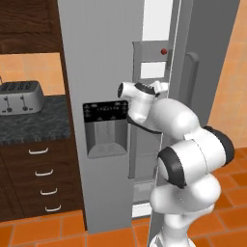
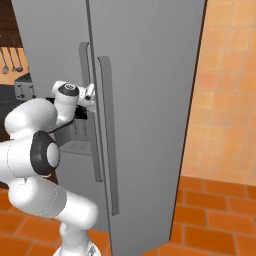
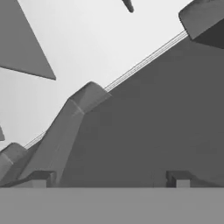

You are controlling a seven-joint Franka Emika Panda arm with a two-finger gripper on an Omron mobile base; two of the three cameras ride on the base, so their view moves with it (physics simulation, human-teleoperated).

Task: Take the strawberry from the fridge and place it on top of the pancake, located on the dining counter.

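The arm reaches up to the fridge, its gripper pushed in at the gap between the two doors, right by the long vertical handle. The fingertips stand wide apart with nothing between them, in the gap beside the grey handle bar, likely so they can swing the door open. The right door looks slightly ajar, and through the slot a tiny red strawberry sits high on a shelf inside. The toaster waits on the dark worktop, well apart.
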